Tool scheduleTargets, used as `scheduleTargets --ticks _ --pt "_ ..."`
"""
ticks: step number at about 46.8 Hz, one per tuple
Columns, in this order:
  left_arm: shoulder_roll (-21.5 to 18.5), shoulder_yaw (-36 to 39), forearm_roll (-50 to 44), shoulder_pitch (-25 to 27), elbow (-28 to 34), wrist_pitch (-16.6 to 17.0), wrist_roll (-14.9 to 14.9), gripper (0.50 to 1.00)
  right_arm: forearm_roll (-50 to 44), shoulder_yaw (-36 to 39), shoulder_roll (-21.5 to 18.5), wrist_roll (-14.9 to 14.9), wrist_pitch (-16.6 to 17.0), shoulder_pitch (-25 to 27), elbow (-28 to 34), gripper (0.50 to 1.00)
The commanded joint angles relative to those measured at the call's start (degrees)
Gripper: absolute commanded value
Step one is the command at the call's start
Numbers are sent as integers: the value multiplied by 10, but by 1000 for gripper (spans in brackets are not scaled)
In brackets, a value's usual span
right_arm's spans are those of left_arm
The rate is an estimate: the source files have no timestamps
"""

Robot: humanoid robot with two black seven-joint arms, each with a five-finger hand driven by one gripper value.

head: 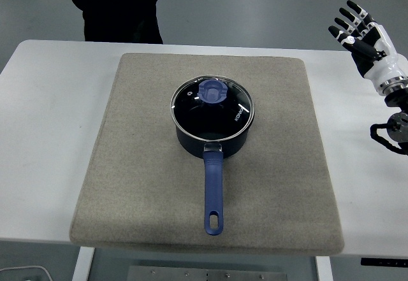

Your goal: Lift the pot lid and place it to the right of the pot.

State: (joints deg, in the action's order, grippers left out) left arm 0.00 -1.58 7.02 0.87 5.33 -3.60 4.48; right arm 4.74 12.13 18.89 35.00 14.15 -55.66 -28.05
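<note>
A dark blue pot (213, 142) sits in the middle of a grey mat (127, 185), its long blue handle (213, 192) pointing toward the near edge. A glass lid (239, 106) with a blue knob (212, 92) rests on the pot. My right hand (357, 29) is raised at the far right, well above and to the right of the pot, fingers spread and holding nothing. My left hand does not show.
The mat lies on a white table (44, 134). The mat's surface to the right of the pot (287, 147) is bare. A person in dark clothes (118, 7) stands at the table's far side, top left.
</note>
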Motion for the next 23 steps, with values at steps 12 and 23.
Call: scheduleTargets --ticks 12,23 --pt "0 0 0 1 0 4 0 1000 0 1 -2 0 -9 -7 -1 907" --pt "0 0 0 0 -1 4 0 1000 4 1 -2 0 -9 -7 -1 907"
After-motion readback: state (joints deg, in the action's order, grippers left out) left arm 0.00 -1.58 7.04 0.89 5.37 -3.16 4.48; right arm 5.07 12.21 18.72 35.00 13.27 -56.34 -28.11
